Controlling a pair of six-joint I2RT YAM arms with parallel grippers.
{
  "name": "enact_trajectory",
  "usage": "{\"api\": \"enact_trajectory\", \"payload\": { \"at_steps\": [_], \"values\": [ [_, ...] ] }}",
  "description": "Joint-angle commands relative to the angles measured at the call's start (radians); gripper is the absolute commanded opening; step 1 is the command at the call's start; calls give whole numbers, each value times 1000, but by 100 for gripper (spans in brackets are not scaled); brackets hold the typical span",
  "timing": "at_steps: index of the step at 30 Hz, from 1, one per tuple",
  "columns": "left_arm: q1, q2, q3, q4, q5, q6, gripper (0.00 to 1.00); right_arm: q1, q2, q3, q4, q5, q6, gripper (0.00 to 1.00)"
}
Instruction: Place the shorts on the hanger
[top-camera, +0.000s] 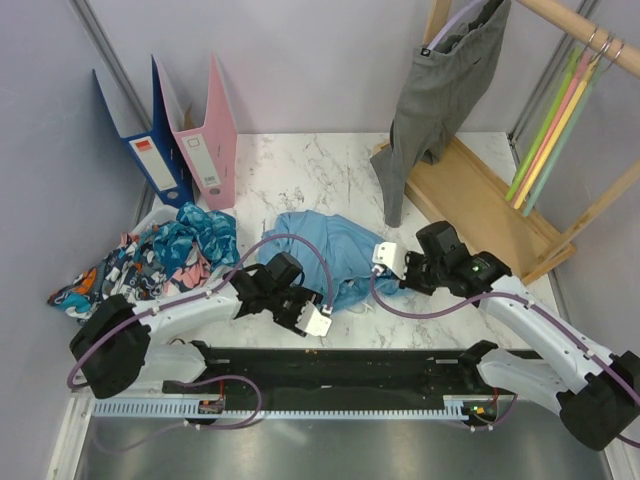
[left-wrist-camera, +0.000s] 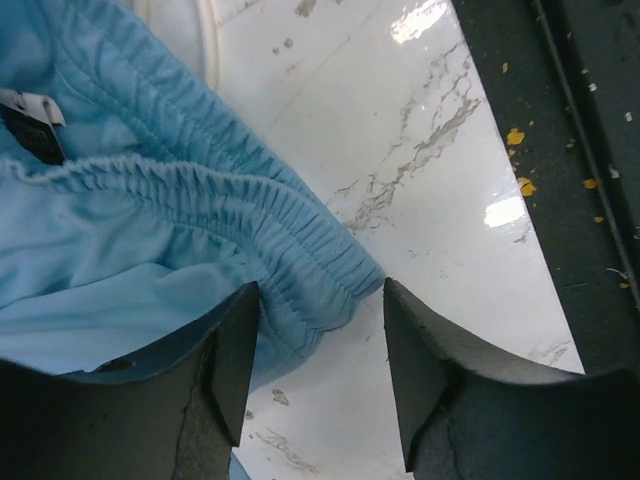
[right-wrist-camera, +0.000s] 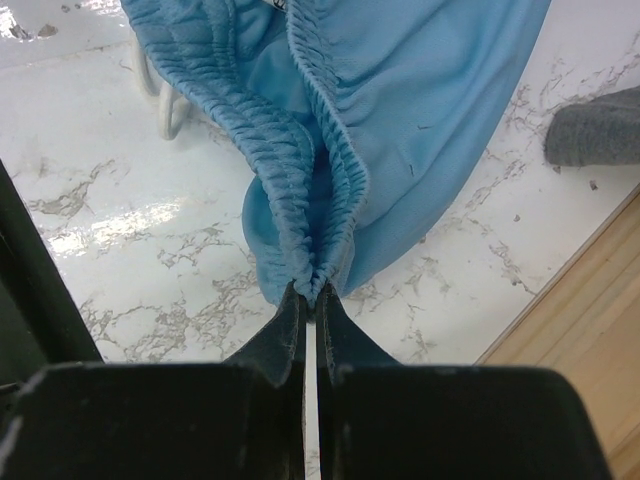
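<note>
Light-blue shorts (top-camera: 345, 250): soft, limp, light, so they'll sag and bunch. R claw (right-wrist-camera: 312, 290) pinched tight on the elastic waistband (right-wrist-camera: 270, 150) at its tips. L claw (left-wrist-camera: 320, 370) spread, waistband corner betw. its fingers, ungripped. Best hold: waistband, both ends.

This is a robotics lab test cell. A left arm (top-camera: 190, 305) and a right arm (top-camera: 530, 310), trailing purple cables, are bolted at 6 o'clock to a marble-patterned table (top-camera: 330, 160), beside a slotted cable duct (top-camera: 290, 408). Plain grey partition walls (top-camera: 330, 60) box it in. Ring binders (top-camera: 212, 140) stand at 11 o'clock and a wooden clothes rack (top-camera: 480, 200) at 2 o'clock.
</note>
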Motion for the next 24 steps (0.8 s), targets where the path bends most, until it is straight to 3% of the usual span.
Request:
{"api": "enact_trajectory", "payload": {
  "at_steps": [1,3,4,5,8,12,16,20,21,23,24],
  "values": [
    [-23,33,-33,121,-126,-8,41,4,-29,-6,-11,6,-23,0],
    [-24,-11,-25,90,-142,-58,23,3,-39,34,-38,6,-26,0],
    [-23,-41,7,60,-138,-124,4,3,-48,52,-81,9,-29,0],
    [-23,-135,24,43,-145,-173,2,3,-63,74,-104,15,-31,0],
    [-7,-273,95,-28,-191,-321,2,1,-126,123,-127,73,-38,0],
    [92,-305,80,-105,-190,-336,2,3,-54,59,-8,95,-60,0],
    [166,-222,-32,-41,-238,-277,2,4,90,-10,164,23,-69,0],
    [256,-84,-1,-66,-204,-276,2,3,168,-81,215,7,-127,4],
    [256,-63,27,-82,-193,-273,2,4,172,-81,210,6,-142,7],
    [258,-65,52,-138,-116,-270,21,4,144,-48,139,-14,-167,23],
    [258,-87,58,-151,-81,-270,31,4,127,-31,105,-49,-172,38]
  ]
}}
